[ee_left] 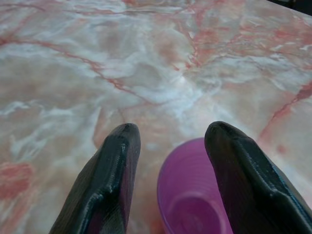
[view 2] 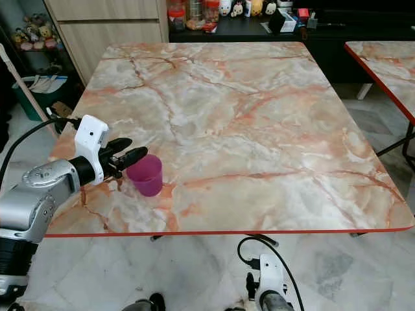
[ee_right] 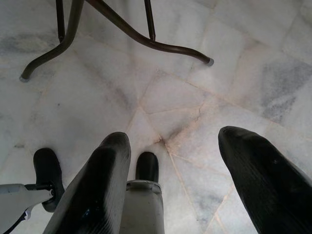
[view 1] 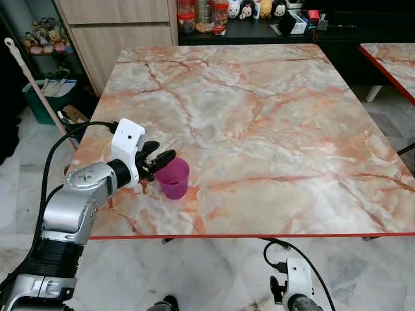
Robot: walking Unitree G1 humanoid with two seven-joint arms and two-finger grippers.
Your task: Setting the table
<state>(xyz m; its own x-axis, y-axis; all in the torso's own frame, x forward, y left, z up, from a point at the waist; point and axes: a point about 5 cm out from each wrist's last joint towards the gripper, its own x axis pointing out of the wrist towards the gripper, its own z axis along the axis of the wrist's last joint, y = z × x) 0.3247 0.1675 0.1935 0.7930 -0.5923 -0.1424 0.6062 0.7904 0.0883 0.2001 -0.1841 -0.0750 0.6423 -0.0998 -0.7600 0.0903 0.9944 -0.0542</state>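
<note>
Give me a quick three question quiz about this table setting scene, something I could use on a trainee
1. True or false: the purple cup stands upright on the marble table.
2. Which hand is at the cup? A) left B) right
3. Fill in: the right hand hangs below the table's edge, over the ______ floor.

Key:
1. True.
2. A: the left hand is open, one finger over the cup's rim.
3. Tiled.

Both eye views look down across the table (view 1: 272, 129) from its near edge; the left wrist camera skims it closely, the right faces the floor (ee_right: 195, 92).
</note>
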